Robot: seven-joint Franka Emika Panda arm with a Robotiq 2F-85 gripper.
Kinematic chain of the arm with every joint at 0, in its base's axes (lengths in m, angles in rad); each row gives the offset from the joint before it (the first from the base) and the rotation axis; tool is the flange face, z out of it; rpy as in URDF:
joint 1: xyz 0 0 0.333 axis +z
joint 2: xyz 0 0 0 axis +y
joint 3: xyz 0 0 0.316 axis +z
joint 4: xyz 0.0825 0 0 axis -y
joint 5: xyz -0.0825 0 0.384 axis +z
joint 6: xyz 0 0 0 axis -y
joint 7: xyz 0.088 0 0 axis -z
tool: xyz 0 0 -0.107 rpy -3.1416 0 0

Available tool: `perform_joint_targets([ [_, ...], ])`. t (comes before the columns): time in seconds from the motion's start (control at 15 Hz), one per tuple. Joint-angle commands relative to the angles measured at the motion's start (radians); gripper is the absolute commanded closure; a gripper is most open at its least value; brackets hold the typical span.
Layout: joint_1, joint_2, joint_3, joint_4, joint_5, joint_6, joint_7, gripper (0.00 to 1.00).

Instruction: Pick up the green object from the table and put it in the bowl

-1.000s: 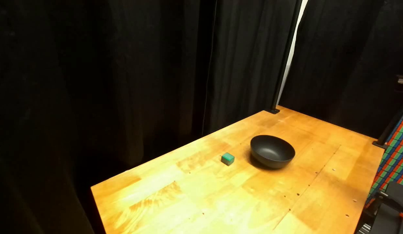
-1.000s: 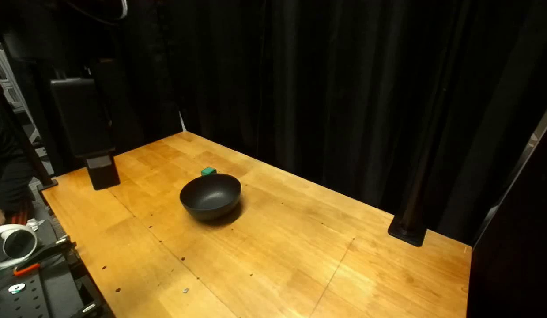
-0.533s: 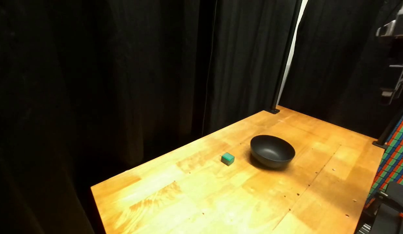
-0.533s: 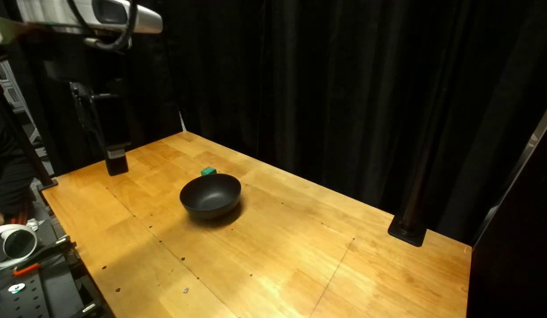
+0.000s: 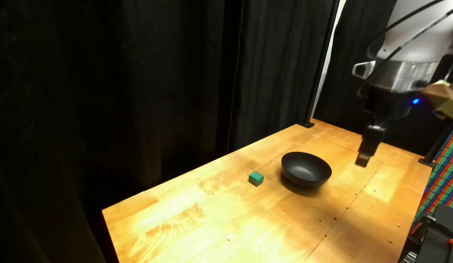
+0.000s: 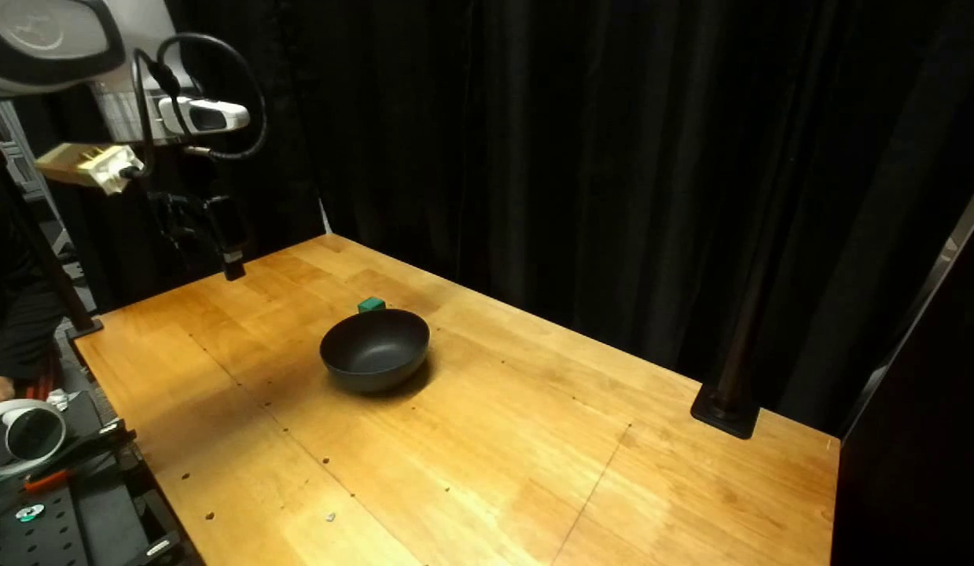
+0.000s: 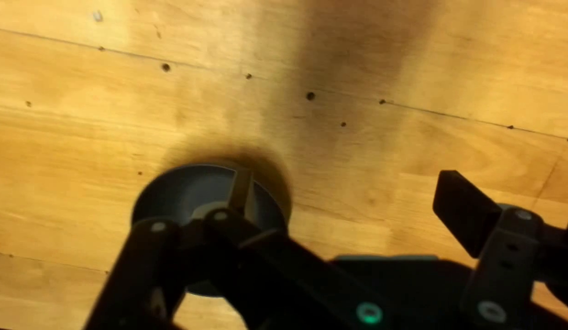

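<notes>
Gripper (image 7: 348, 195) hangs above table (image 6: 518, 440), spread wide w/ nothing held. Next out, bowl (image 5: 305, 171): nothing visible inside. Green block (image 5: 256, 178) sits on table near bowl, a gap btwn. Prob. approach stage; pick, carry & drop all left, nothing done yet.

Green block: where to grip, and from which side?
I'd bring the open gripper straight down and pinch two opposite side faces of the green block, ideally the pair not facing the bowl: it looks cube-shaped, sits flat on the table, its top uncovered.
</notes>
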Motion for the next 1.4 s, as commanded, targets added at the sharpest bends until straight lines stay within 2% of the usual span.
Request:
perform_joint_targets([
  [0.0, 0.034, 0.247, 0.091, 0.075, -0.013, 0.204, 0.131, 0.0],
  [0.13, 0.036, 0.371, 0.123, 0.121, -0.065, 0.302, 0.203, 0.0],
  [0.27, 0.042, 0.476, 0.116, 0.179, -0.161, 0.36, 0.282, 0.0],
  [0.4, 0.069, 0.566, 0.067, 0.246, -0.24, 0.397, 0.35, 0.0],
  [0.67, 0.145, 0.682, -0.071, 0.363, -0.341, 0.446, 0.449, 0.0],
  [1.0, 0.212, 0.807, -0.177, 0.468, -0.298, 0.532, 0.49, 0.0],
  [1.33, 0.326, 0.908, -0.299, 0.536, -0.292, 0.634, 0.546, 0.0],
])
